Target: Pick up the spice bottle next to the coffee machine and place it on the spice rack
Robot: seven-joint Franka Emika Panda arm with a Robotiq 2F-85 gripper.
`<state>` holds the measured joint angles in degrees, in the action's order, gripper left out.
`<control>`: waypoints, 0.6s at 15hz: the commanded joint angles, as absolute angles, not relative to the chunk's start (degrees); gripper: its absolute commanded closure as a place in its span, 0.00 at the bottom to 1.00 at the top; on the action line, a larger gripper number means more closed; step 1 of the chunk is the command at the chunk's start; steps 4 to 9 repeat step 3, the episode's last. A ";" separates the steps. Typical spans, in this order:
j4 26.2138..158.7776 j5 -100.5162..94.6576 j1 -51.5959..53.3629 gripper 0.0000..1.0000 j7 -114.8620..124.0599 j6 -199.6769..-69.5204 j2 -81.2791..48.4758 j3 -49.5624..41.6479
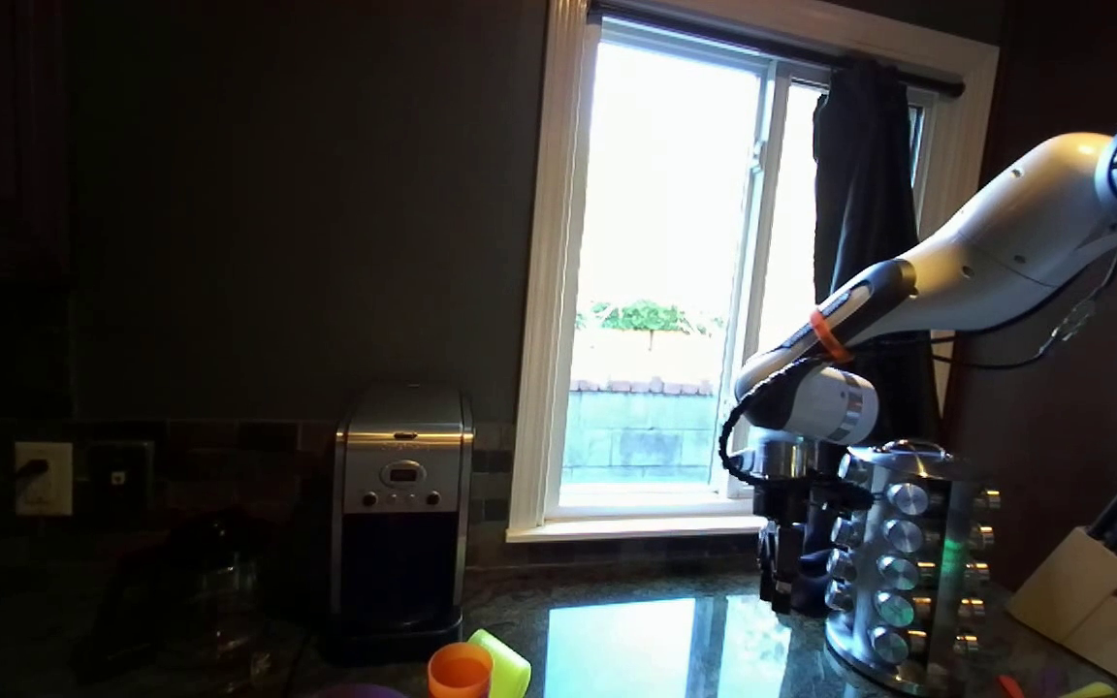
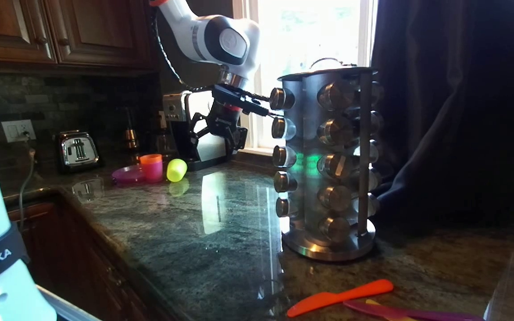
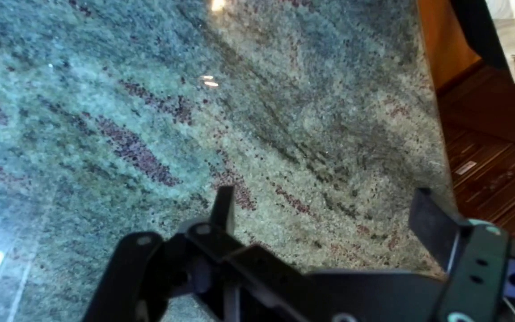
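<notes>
In an exterior view, the gripper (image 1: 778,591) hangs at nine o'clock from the spice rack (image 1: 953,582); the coffee machine (image 1: 401,523) stands farther out that way.

In an exterior view, an orange knife (image 2: 341,298) lies at the spice rack's six o'clock.

In the wrist view, the released fingers (image 3: 434,228) stand wide apart at seven and four o'clock over countertop (image 3: 293,134). I cannot make out any spice bottle outside the spice rack.
</notes>
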<state>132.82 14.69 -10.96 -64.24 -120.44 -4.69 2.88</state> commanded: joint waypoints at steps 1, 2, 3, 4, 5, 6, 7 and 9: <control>134.53 14.78 -8.29 0.00 -64.18 -121.59 -3.10 0.72; 135.70 14.74 -7.86 0.00 -64.06 -122.22 -1.98 0.66; 136.26 14.71 -7.62 0.00 -63.99 -122.30 -1.31 0.62; 136.26 14.71 -7.62 0.00 -63.99 -122.30 -1.31 0.62; 136.26 14.71 -7.62 0.00 -63.99 -122.30 -1.31 0.62; 136.26 14.71 -7.62 0.00 -63.99 -122.30 -1.31 0.62; 136.26 14.71 -7.62 0.00 -63.99 -122.30 -1.31 0.62; 136.26 14.71 -7.62 0.00 -63.99 -122.30 -1.31 0.62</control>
